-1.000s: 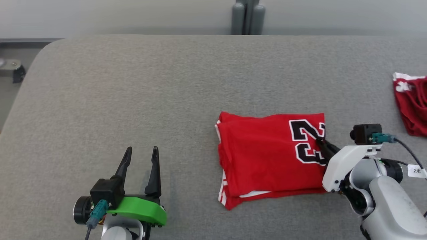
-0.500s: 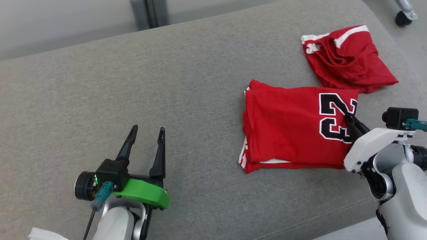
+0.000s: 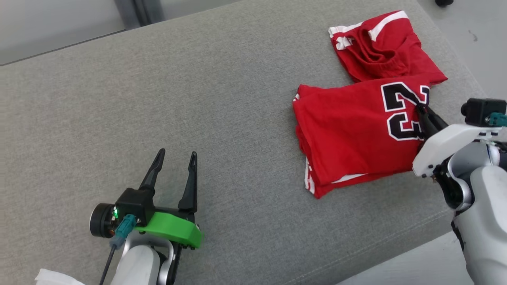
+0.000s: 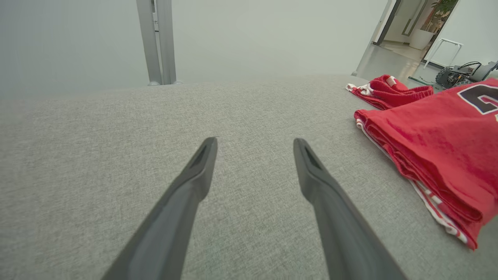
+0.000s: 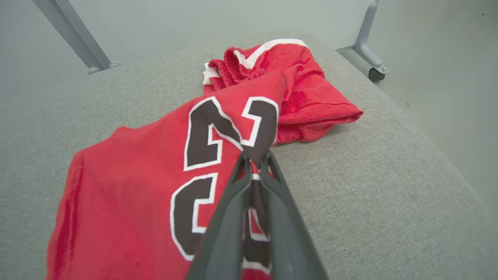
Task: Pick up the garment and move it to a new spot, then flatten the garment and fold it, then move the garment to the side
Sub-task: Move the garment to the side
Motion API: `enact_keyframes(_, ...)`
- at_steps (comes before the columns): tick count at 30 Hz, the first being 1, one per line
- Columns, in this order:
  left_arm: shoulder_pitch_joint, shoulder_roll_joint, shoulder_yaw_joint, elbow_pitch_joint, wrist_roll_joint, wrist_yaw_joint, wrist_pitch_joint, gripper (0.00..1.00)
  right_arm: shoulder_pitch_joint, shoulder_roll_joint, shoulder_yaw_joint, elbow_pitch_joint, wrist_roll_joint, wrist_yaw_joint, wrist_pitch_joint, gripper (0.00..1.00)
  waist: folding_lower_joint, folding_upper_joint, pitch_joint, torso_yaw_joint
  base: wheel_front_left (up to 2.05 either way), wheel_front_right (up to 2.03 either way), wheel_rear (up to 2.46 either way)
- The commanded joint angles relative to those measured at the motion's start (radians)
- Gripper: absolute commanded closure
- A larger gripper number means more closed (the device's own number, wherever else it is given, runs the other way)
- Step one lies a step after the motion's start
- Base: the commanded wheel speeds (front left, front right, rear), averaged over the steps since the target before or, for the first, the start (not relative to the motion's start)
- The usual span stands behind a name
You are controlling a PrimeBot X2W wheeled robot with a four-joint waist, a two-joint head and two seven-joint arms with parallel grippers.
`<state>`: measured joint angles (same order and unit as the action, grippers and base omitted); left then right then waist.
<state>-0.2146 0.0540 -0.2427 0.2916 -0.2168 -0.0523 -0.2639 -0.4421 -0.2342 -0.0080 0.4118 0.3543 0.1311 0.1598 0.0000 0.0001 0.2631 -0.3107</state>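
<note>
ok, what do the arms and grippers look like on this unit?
Left gripper: two long dark tapering fingers, green shell at the base, black camera block, teal connector on a dark cable. Right gripper: same dark fingers, white housing, black camera with a teal plug. Right forearm and left forearm are pale grey.

Tabletop (image 3: 198,99): grey woven fabric cover, rounded corner at far right, mostly bare. Two items on it, both toward the right end. Folded red jersey (image 3: 348,134), black white-edged number facing up, white-striped edges at the near left corner. Red shorts (image 3: 380,47) with white trim, crumpled, just beyond it; jersey's far right corner overlaps them.
</note>
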Motion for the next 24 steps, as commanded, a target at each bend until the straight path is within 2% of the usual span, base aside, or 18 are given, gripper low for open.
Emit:
enact_keyframes(1, 0.009, 0.005, 0.001, -0.003, -0.005, 0.004, 0.0, 0.0, -0.037, -0.014, -0.001, 0.005, -0.014, -0.001, 0.003, 1.0, 0.0, -0.0001, -0.026, 0.053, 0.0, 0.0, 0.0)
enact_keyframes(12, 0.031, -0.001, -0.019, -0.009, -0.037, 0.011, 0.0, 0.0, -0.219, -0.086, -0.08, 0.117, -0.099, -0.001, 0.007, 1.0, 0.0, -0.0001, -0.061, 0.178, 0.0, 0.0, 0.0)
enact_keyframes(24, 0.032, -0.002, -0.036, -0.023, -0.054, 0.024, 0.0, 0.0, -0.338, -0.148, -0.152, 0.236, -0.215, -0.001, -0.022, 1.0, 0.0, -0.0001, -0.052, 0.237, 0.0, 0.0, 0.0)
